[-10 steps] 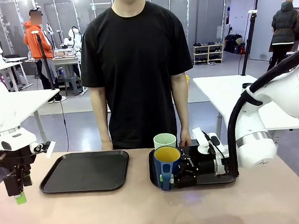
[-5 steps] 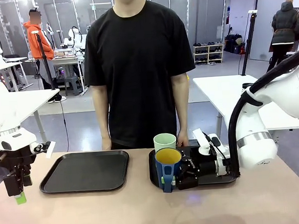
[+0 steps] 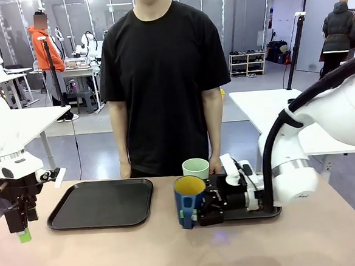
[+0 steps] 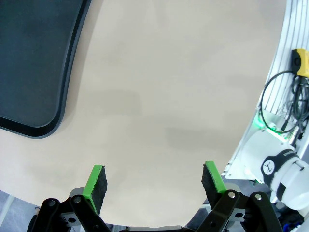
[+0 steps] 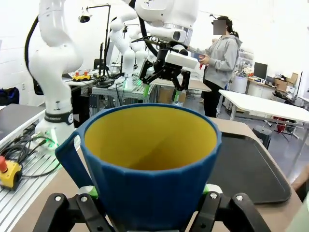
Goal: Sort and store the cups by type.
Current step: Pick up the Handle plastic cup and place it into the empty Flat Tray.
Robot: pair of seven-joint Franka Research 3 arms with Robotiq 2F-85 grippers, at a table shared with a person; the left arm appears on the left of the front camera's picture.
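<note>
right gripper [image 3: 202,211], reaching low and level from its bent arm, clamps the upright mug [image 3: 189,198] at the right tray's [image 3: 269,212] left edge; tumbler [image 3: 196,167] just behind. left gripper [image 3: 23,231] hangs with jaws apart beside the left tray [image 3: 101,203].

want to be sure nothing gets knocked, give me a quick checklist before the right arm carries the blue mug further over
1. Grip on the blue mug: right gripper is shut on its body, green pads on both sides in the right wrist view. Ok.
2. Mug upright, yellow inside facing up: ok.
3. Mug contents: inside looks bare. Ok.
4. Mint-green tumbler stands apart behind the mug on the right tray: ok.
5. Left tray has bare space for a drop: ok.
6. Left gripper hangs open beside the left tray, away from the path: ok.
7. Person's hand close behind the tumbler: cannot tell whether it will stay clear.
</note>
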